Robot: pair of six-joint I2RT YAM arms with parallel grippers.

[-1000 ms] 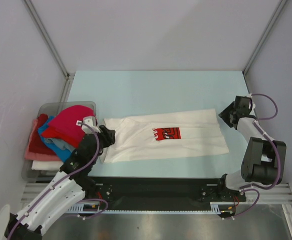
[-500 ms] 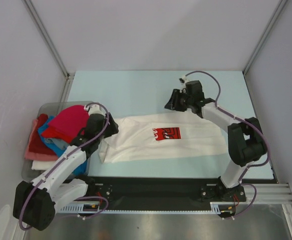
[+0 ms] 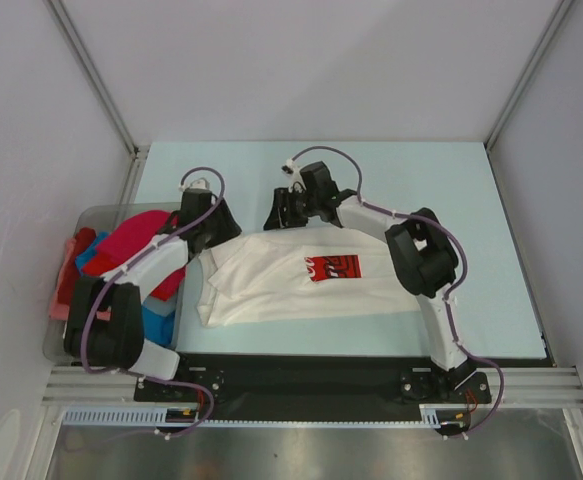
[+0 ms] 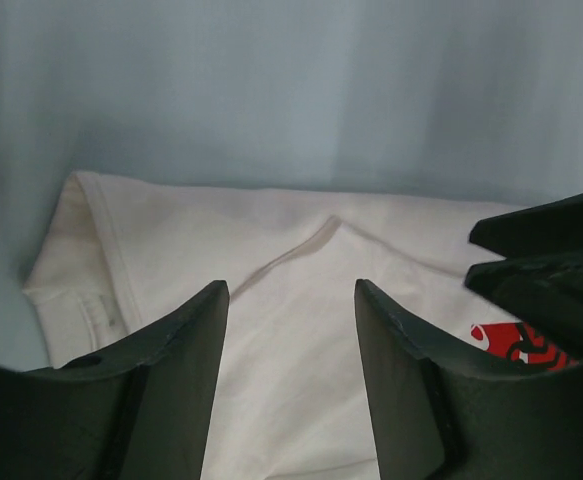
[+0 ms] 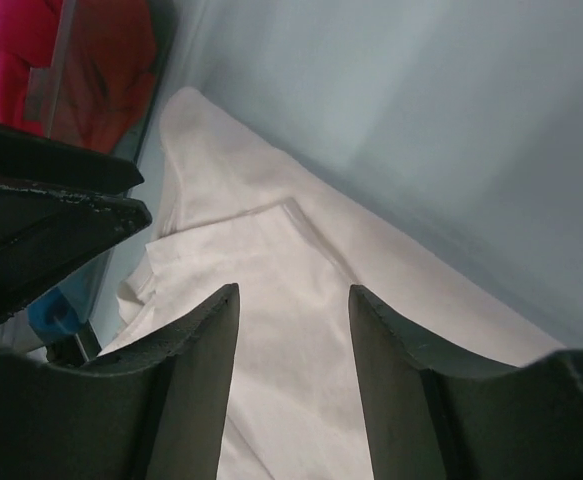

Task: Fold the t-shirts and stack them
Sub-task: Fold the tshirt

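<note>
A white t-shirt (image 3: 291, 290) with a red square chest print (image 3: 332, 267) lies flat on the pale blue table. My left gripper (image 3: 221, 226) is open and empty above the shirt's far left corner. My right gripper (image 3: 279, 214) is open and empty above the far edge, close beside the left one. In the left wrist view my left gripper (image 4: 289, 290) frames bare white cloth (image 4: 271, 250), with the print (image 4: 516, 345) and my right gripper's fingers (image 4: 551, 255) at the right. In the right wrist view my right gripper (image 5: 293, 292) hovers over white cloth (image 5: 301, 260).
A clear grey bin (image 3: 93, 213) stands at the table's left edge, holding a magenta-red shirt (image 3: 131, 238), a blue one (image 3: 157, 322) and a pink one (image 3: 64, 282). The bin and the magenta shirt (image 5: 101, 60) also show in the right wrist view. Grey walls enclose the table.
The right arm swung from the shirt's right end across to its far left edge. The left arm moved from the shirt's left end to the far left corner. The shirt's outline is unchanged.
</note>
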